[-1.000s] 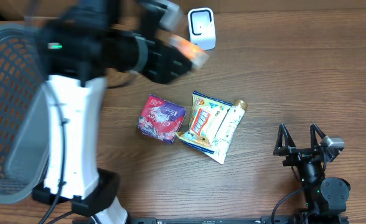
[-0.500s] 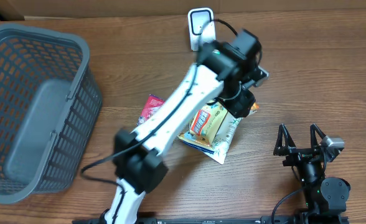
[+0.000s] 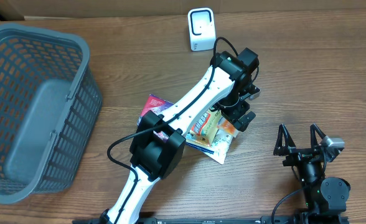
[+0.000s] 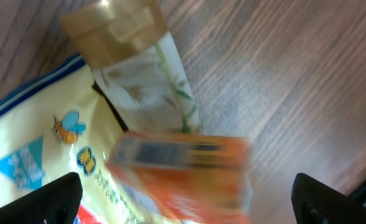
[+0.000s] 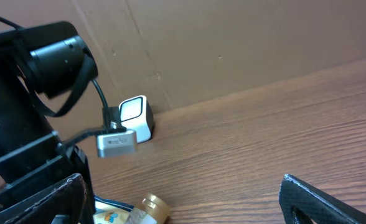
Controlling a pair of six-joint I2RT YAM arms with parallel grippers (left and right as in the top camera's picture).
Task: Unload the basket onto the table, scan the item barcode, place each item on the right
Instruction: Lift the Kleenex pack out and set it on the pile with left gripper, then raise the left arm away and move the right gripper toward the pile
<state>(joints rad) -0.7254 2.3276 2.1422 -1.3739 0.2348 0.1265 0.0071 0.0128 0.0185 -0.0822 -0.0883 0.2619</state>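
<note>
- One orange box [image 4: 182,167], blurred in the left wrist view, sits just below frame centre, overlapping a yellow snack bag [image 4: 40,143] and a tan-capped tube [image 4: 139,68].
- Left gripper [image 3: 239,116] hangs over it, fingers spread wide, clear of the box.
- Right gripper [image 3: 301,144], lower right of the overhead view, is spread and empty.
- White scanner [image 3: 200,28] stands at top centre.
- Grey basket [image 3: 88,93] fills the left side.

Can't read any print on the orange box [image 4: 182,167], smeared by blur. Overhead, can see only a corner of the purple box [image 3: 152,102] behind the left arm [image 3: 194,98], and the basket [image 3: 40,32] only up to the left edge.
</note>
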